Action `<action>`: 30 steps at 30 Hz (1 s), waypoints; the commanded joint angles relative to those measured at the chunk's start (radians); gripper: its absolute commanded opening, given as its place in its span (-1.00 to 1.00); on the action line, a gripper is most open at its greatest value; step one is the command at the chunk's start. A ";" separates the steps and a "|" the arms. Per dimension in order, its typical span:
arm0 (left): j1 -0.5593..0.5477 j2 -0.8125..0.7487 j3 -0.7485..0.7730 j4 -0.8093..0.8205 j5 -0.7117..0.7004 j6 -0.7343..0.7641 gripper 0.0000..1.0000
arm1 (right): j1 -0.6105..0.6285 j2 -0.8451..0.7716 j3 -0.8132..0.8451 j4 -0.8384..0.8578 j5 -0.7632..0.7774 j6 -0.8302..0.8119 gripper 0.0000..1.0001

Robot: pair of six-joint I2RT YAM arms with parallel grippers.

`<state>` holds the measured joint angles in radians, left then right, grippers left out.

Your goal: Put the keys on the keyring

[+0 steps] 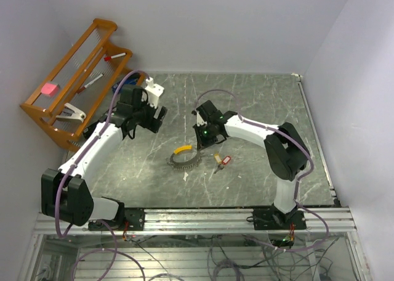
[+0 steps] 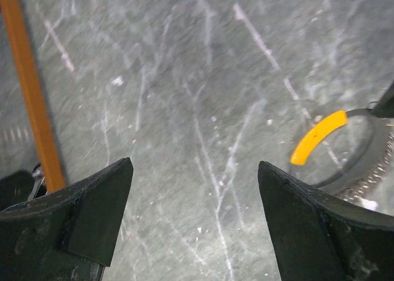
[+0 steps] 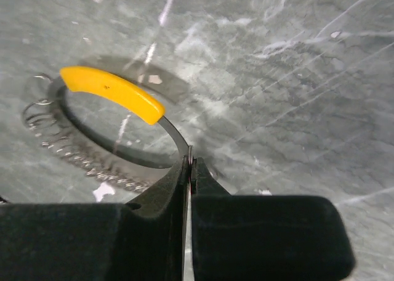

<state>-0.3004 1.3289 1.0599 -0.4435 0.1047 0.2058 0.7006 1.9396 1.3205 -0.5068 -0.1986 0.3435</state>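
Step in hand: judged to be picking up the keyring (image 1: pixel 184 159); neither key is picked up yet.
Right claw (image 3: pixel 189 167): fingers pressed together on the keyring's thin dark band, just beside one end of its yellow tag (image 3: pixel 114 93).
Left claw (image 2: pixel 194 170): fingers wide apart, holding nothing, hanging above bare worktop (image 1: pixel 258 102) to the left of the keyring.
Keyring position: on the grey worktop; whether its pinched edge is lifted cannot be told.
Keys (image 1: pixel 221 161): lying together on the worktop just right of the keyring, not touching it.
Keyring facing: the tag sits on the far side, its arc running left to right; the coiled wire part is on the near-left side.
Keys' long axis: seems slanted, with the red head toward the far right; too small to be sure.
Next move: probably the left claw comes over to work at the keyring too.
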 commanded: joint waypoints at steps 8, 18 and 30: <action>-0.036 0.043 0.176 0.020 0.287 -0.084 0.89 | 0.001 -0.270 0.015 0.106 -0.064 -0.042 -1.00; -0.054 0.070 0.194 0.080 0.483 -0.196 0.85 | 0.001 -0.347 0.018 0.166 -0.160 -0.015 -1.00; -0.080 0.047 0.194 0.031 0.404 -0.159 0.86 | 0.001 -0.349 0.109 0.065 -0.009 0.002 -1.00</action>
<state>-0.3767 1.3991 1.2209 -0.4114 0.4984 0.0402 0.7006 1.6180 1.3819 -0.4187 -0.2623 0.3264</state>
